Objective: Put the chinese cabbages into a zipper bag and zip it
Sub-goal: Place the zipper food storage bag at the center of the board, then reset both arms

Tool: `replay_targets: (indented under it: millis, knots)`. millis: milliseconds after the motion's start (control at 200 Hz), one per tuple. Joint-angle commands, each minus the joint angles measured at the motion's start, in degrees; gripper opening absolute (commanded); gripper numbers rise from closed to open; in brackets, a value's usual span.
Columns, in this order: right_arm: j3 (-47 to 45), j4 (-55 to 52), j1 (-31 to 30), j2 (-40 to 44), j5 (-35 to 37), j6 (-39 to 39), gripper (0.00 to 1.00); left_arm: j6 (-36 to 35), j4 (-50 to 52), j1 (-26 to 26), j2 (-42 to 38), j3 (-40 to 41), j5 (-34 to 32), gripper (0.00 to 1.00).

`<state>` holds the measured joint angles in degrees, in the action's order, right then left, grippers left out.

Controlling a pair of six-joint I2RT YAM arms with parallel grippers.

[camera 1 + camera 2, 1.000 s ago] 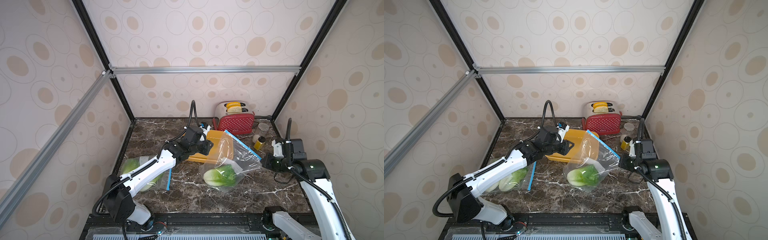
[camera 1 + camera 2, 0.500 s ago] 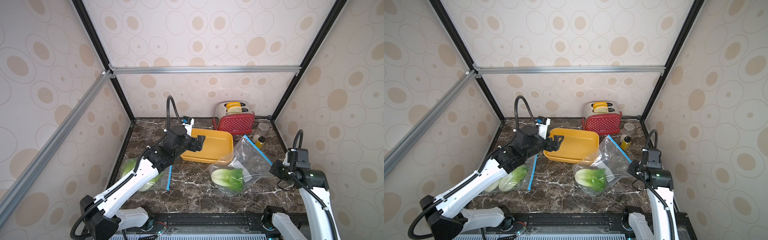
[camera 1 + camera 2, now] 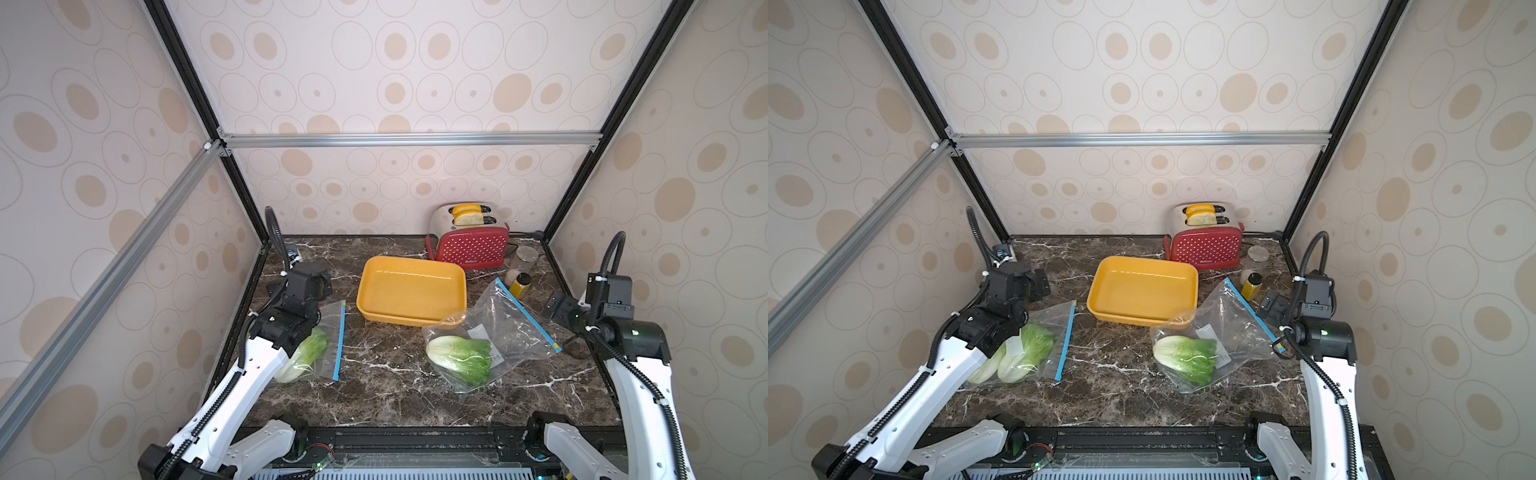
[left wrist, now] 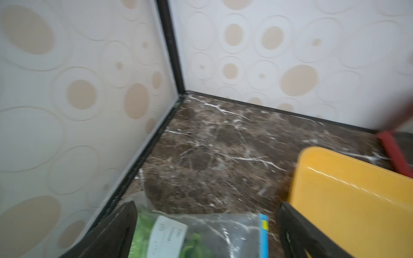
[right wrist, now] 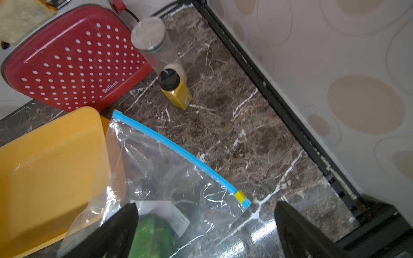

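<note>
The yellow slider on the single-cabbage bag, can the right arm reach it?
Probably yes: the right gripper is open, close to the slider, and nothing lies over the zip strip at that end.

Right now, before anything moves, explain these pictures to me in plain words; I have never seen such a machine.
Two white robot arms work over a marble table. Two pictures look down from two overhead cameras; two come from cameras on the wrists. The left hand and the right hand are both open, holding nothing. On the table are a zipper bag with two cabbages, a second bag with a third cabbage, an empty yellow tray, a red toaster with bread and a spice bottle.
</note>
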<state>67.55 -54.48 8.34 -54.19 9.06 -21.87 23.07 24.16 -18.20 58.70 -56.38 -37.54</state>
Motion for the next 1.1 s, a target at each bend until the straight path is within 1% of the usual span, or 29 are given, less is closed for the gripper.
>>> replay_targets:
  millis: [0,80,125,175,210,265,300,350,426,486,511,561,626,656,721,786,831,886,931,981,1026,1092]
  knots:
    - [-3.13,10.73,0.05,-3.73,1.51,3.34,1.0,-2.11,-6.99,5.16,2.27,5.9,-6.91,0.99]
    - [-10.38,22.67,0.02,-4.07,1.98,4.7,1.0,-5.21,-14.75,7.57,6.39,10.6,-8.28,0.99]
    - [-15.14,29.98,0.06,-4.31,3.39,5.52,1.0,-7.0,-21.38,8.0,8.8,13.61,-9.07,0.99]
    - [-19.28,36.09,0.02,-5.03,4.64,7.31,1.0,-11.75,-30.69,8.16,11.72,17.24,-6.08,0.99]
    - [-22.18,40.92,0.06,-6.12,5.73,8.54,1.0,-13.64,-35.56,8.15,13.9,18.99,-4.84,0.99]
    - [-25.51,46.08,0.01,-8.1,6.32,10.11,1.0,-13.97,-40.3,8.31,16.88,20.69,-4.86,0.99]
    - [-27.41,49.47,0.02,-9.6,6.41,10.81,1.0,-14.43,-43.42,8.55,18.29,21.73,-3.76,0.99]
    - [-29.77,53.59,0.03,-11.77,5.96,11.24,1.0,-17.93,-48.82,8.84,20.25,23.64,0.35,0.99]
    - [-31.87,58.92,-0.21,-14.89,4.81,12.95,1.0,-21.47,-52.93,8.94,22.75,24.27,1.68,0.99]
    - [-33.16,62.2,-0.25,-16.17,4.56,13.9,1.0,-24.22,-59.64,9.35,23.84,26.31,3.54,0.99]
    - [-33.78,63.73,-0.24,-16.63,3.92,14.69,1.0,-24.59,-62.26,10.08,24.32,27.29,5.58,0.99]
    - [-34.52,66.52,-0.25,-17.66,2.95,15.29,1.0,-22.53,-60.46,12.99,24.95,26.95,10.87,0.99]
    - [-34.48,67.91,-0.21,-18.83,0.89,15.43,1.0,-21.32,-62.84,15.94,25.92,28.13,17.96,0.99]
    - [-34.74,69.4,-0.21,-19.41,-1.18,15.97,1.0,-21.37,-65.29,16.85,26.34,29.35,21.11,0.99]
    - [-35.51,72.65,-0.32,-20.89,-4.46,16.59,1.0,-22.47,-71.14,17.11,27.76,32.02,24.64,0.99]
    - [-36.94,77.14,-0.43,-22.68,-6.57,17.49,1.0,-22.27,-71.65,17.54,28.55,32.27,25.81,0.99]
    - [-36.72,76.78,-0.73,-24.26,-6.74,17.72,1.0,-21.65,-72.0,18.12,29.67,31.77,26.61,0.99]
    - [-38.24,80.19,-0.93,-25.82,-8.74,18.94,1.0,-20.64,-70.47,19.48,29.57,31.18,28.72,0.99]
    - [-39.55,83.87,-1.64,-26.57,-8.59,19.52,0.99,-20.72,-71.11,19.56,29.71,31.38,28.64,0.99]
    - [-38.64,80.63,-2.14,-25.98,-8.54,20.0,1.0,-20.85,-71.1,19.6,29.46,31.55,28.66,0.99]
    - [-39.1,82.54,-2.23,-26.31,-8.64,20.21,0.99,-20.96,-71.44,19.59,29.36,31.77,28.66,0.99]
    - [-39.0,81.62,-2.57,-25.97,-9.4,20.69,0.99,-20.87,-71.23,19.56,29.45,31.66,28.66,0.99]
